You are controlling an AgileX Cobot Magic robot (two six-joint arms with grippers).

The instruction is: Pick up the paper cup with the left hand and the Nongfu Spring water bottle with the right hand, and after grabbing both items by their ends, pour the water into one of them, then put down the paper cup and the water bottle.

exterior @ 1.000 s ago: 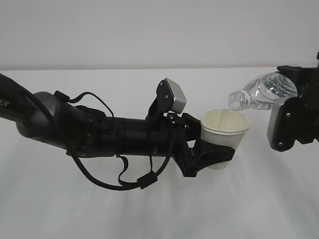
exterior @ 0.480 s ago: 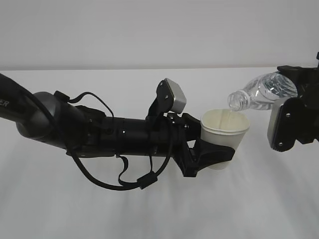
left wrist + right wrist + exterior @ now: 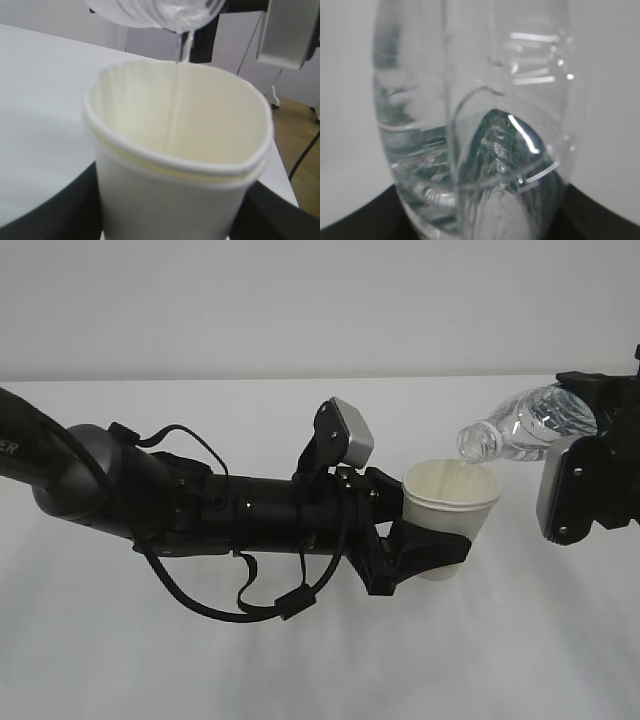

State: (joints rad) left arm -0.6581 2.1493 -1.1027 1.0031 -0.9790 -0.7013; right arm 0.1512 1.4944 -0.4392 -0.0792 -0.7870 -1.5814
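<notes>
The paper cup (image 3: 450,512) is cream-white, tapered, with a rolled rim squeezed slightly out of round; the left wrist view shows a faint vertical seam down its matte inner wall and a thin yellowish line under the rim. It is held upright above the white desk (image 3: 300,660), with the left hand (image 3: 425,550) clamped on its lower half, black jaws pressed against both sides. The cup's base shows below those jaws, and whether liquid has gathered in the bottom cannot be made out.

The Nongfu Spring water bottle (image 3: 520,425) is clear ribbed plastic, uncapped, tilted with its open mouth down and just above the cup's far rim. A thin stream of water (image 3: 184,47) falls from the mouth into the cup. The right hand (image 3: 590,480), boxy and black with a silver-grey plate, grips the bottle's rear end, its jaws closed around it; that end of the bottle is covered by the gripper and cut off at the picture's edge. In the right wrist view the bottle fills the frame, glossy and blurred, with water pooled in it and a dark green patch showing through.

The left arm's looping black cables (image 3: 215,595) hang under its matte black body.
</notes>
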